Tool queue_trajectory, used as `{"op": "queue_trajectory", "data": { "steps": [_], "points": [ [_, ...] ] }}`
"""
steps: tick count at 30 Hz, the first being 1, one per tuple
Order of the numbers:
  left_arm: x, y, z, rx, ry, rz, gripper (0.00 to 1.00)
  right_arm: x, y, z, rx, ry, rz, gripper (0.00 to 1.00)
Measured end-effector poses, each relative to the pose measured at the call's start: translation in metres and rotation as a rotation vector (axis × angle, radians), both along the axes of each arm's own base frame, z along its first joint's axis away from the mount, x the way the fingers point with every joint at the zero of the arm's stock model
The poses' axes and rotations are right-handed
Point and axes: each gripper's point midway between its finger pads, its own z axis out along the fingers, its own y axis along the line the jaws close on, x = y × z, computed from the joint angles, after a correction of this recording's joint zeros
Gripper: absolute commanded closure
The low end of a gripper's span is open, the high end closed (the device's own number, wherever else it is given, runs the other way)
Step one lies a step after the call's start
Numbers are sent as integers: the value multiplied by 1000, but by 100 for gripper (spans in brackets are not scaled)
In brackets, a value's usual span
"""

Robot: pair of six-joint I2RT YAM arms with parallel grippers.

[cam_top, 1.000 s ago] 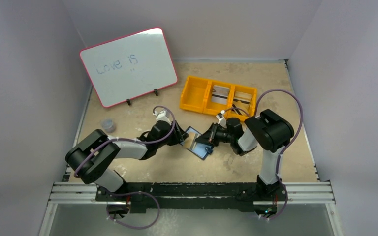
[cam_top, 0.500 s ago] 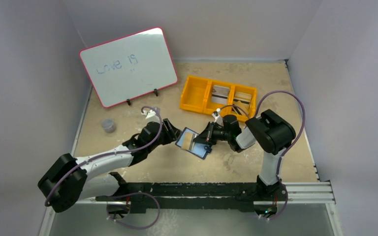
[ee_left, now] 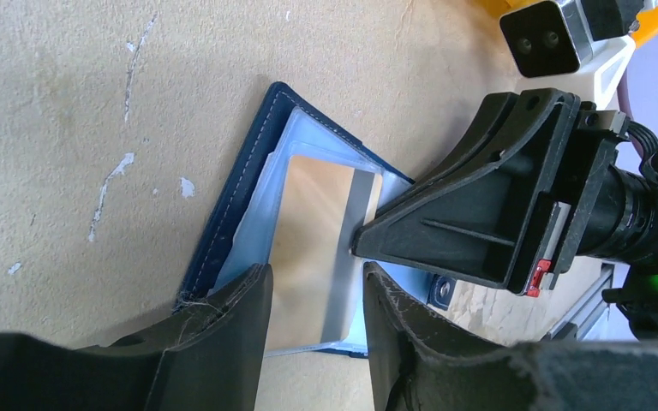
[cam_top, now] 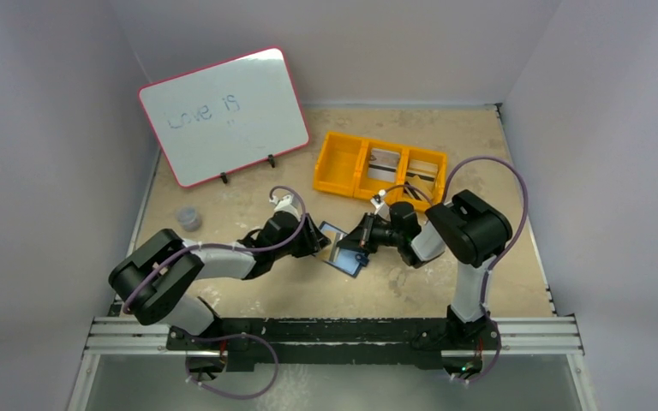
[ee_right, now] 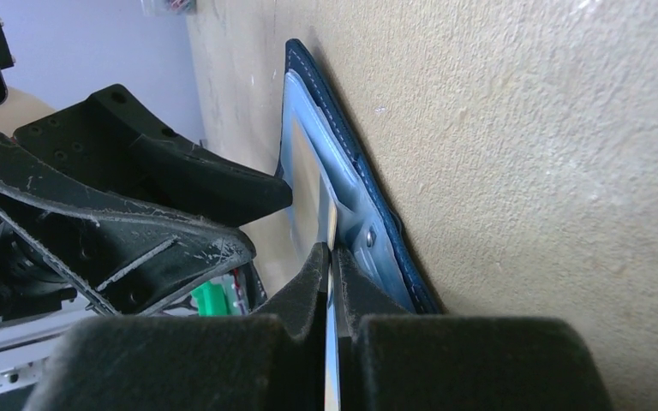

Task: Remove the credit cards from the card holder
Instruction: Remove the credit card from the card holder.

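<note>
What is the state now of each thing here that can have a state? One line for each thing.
card holder: open, lying flat, inner pockets up.
credit card: on the open holder, one edge pinched.
right gripper: shut on the credit card.
left gripper: open, one finger on each side of the card's end.
orange tray: items in its middle and right compartments.
whiteboard: standing, written on.
</note>
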Motion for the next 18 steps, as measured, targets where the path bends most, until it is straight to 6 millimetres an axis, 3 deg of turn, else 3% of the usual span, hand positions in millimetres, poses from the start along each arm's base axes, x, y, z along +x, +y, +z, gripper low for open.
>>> {"op": "queue_trajectory", "data": {
  "steps": [6, 12, 18],
  "points": [
    [1, -2, -1, -33, 24, 29, 56, -1, -2, 0, 18, 10, -14, 100],
    [1, 1, 0, -58, 43, 78, 54, -12, -6, 10, 155, -32, -58, 100],
    [1, 13, 1, -34, 39, 125, 53, -8, -14, 0, 217, 155, -149, 100]
  ]
}}
